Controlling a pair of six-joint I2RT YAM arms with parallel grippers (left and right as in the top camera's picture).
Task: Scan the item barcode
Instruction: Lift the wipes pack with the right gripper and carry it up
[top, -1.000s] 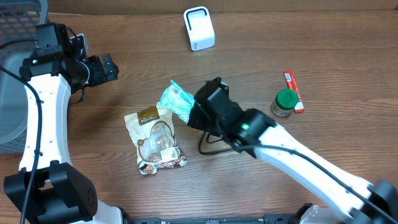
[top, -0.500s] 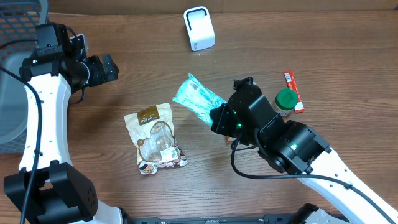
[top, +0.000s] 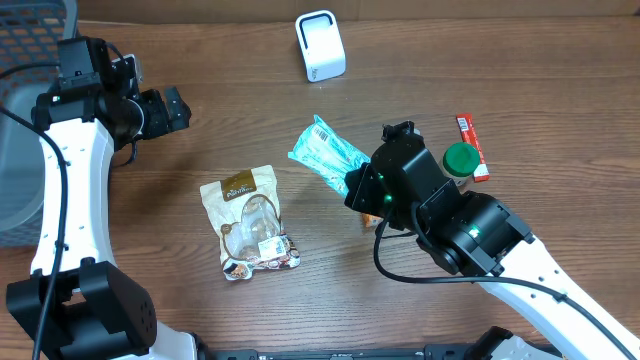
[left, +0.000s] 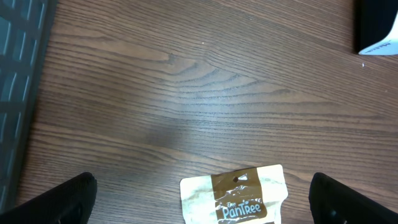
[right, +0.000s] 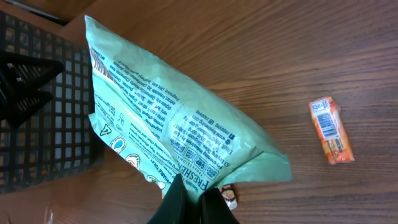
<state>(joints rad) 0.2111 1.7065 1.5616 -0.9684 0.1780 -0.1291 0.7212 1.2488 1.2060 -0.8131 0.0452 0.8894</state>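
Note:
A pale green packet (top: 325, 152) printed with small text hangs above the table, right of centre. My right gripper (top: 355, 187) is shut on its lower edge. In the right wrist view the packet (right: 174, 130) fans up and left from my right gripper (right: 198, 194), whose dark fingers pinch its bottom seam. The white scanner (top: 320, 45) stands at the back centre, apart from the packet. My left gripper (top: 165, 110) is open over the back left of the table, holding nothing. Its wrist view shows my left gripper (left: 202, 202) wide apart above bare wood.
A cream and brown snack pouch (top: 250, 215) lies flat left of centre; its top (left: 236, 196) shows in the left wrist view. A green-capped jar (top: 458, 165) and a red bar (top: 472, 145) sit at the right. A grey basket (top: 20, 150) stands at the left edge.
My right arm has carried the green packet to the right, away from the snack pouch, and kept it at much the same slant. The left arm has not moved.

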